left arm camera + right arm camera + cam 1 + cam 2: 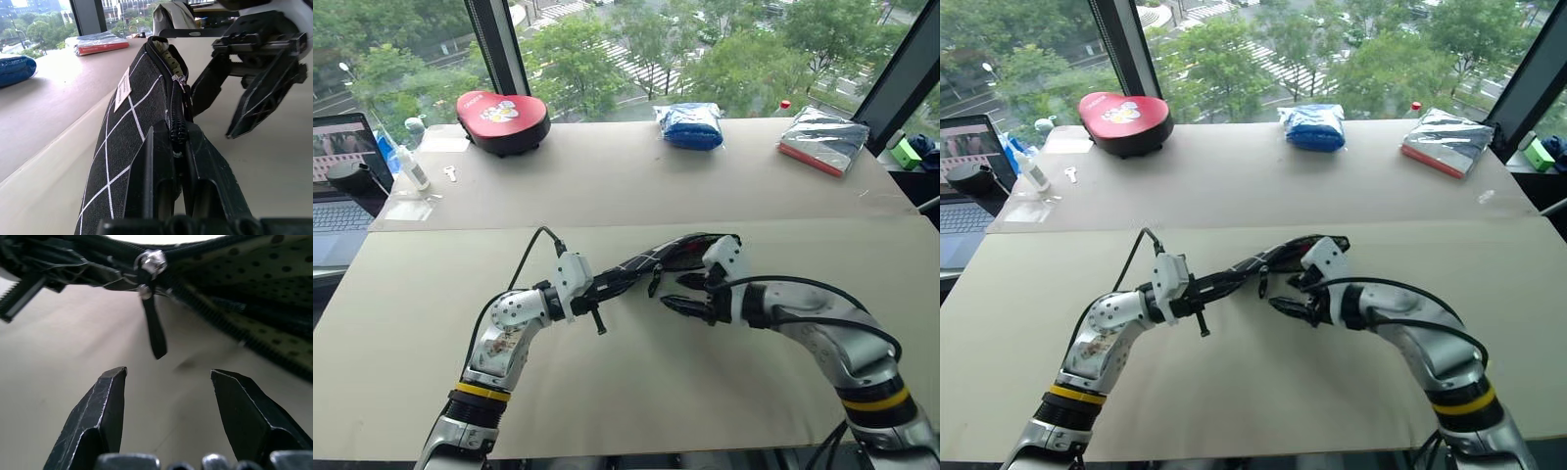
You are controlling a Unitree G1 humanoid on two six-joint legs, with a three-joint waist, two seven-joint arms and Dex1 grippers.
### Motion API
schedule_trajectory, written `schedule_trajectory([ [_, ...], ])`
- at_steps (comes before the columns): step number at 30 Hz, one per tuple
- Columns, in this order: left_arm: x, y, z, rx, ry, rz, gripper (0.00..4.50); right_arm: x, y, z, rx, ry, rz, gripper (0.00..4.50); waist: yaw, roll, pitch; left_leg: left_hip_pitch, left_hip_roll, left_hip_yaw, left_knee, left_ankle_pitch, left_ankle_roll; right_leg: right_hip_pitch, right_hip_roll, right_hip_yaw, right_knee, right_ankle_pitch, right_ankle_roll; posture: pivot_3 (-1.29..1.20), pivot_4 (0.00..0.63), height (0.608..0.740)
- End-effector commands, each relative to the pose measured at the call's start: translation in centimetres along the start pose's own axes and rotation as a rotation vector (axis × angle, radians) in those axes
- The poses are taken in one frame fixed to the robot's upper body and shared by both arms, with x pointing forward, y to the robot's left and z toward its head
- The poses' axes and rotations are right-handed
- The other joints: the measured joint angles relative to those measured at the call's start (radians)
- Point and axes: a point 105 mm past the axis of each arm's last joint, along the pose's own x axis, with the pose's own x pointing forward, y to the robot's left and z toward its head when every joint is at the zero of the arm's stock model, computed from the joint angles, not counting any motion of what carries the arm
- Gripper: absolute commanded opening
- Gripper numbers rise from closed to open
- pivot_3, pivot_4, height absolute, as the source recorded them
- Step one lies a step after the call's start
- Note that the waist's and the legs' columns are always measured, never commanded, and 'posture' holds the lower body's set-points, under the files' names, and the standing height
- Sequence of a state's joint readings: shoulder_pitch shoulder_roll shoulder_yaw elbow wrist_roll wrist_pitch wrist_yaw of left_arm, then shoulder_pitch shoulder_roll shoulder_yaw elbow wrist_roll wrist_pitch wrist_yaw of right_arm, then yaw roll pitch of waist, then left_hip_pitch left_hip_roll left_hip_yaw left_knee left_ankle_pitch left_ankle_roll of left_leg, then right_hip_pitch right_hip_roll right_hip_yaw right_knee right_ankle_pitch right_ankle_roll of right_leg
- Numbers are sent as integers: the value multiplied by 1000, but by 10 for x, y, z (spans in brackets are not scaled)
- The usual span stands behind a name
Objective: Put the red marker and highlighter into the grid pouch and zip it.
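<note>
The grid pouch, black with white lines and a small white label, hangs above the table. My left gripper is shut on its near end, right at the zipper. The mouth at the far end gapes, showing a dotted lining. The black zipper pull strap dangles from its slider. My right gripper is open just below that strap, apart from it, with nothing between its fingers. Something red, most likely the red marker, shows inside the mouth; the highlighter is out of view.
A red rounded case sits at the back left, a blue bag at the back middle, a silver packet at the back right. A laptop and small bottle stand at the left edge.
</note>
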State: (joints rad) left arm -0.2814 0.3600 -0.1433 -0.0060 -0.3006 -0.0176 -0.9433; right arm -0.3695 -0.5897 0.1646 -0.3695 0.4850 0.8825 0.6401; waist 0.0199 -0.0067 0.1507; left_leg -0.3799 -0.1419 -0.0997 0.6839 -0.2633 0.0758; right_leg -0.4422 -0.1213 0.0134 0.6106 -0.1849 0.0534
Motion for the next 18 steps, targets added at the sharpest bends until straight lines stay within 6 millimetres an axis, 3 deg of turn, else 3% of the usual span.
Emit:
schedule_trajectory([
  [1,4,1,10,30,-36,-9,0,8,1,14,-30,-30,-6,3046,-3,0,0,0,0,0,0,0,0,0,0,0,0,0,0,0,150,740],
  [4,3,1,10,31,-36,-6,0,13,5,24,-27,-53,22,3046,-6,0,0,0,0,0,0,0,0,0,0,0,0,0,0,0,150,740],
  [7,2,2,10,31,-36,0,0,13,11,28,-16,-66,57,2420,-6,0,0,0,0,0,0,0,0,0,0,0,0,0,0,0,150,740],
  [11,1,3,9,32,-33,5,0,9,11,27,-36,-61,65,882,-7,0,0,0,0,0,0,0,0,0,0,0,0,0,0,0,150,740],
  [14,1,3,9,33,-33,6,0,5,8,29,-35,-67,62,15,-7,0,0,0,0,0,0,0,0,0,0,0,0,0,0,0,150,740],
  [18,1,3,9,35,-34,6,0,1,7,29,-35,-66,66,15,-8,0,0,0,0,0,0,0,0,0,0,0,0,0,0,0,150,740],
])
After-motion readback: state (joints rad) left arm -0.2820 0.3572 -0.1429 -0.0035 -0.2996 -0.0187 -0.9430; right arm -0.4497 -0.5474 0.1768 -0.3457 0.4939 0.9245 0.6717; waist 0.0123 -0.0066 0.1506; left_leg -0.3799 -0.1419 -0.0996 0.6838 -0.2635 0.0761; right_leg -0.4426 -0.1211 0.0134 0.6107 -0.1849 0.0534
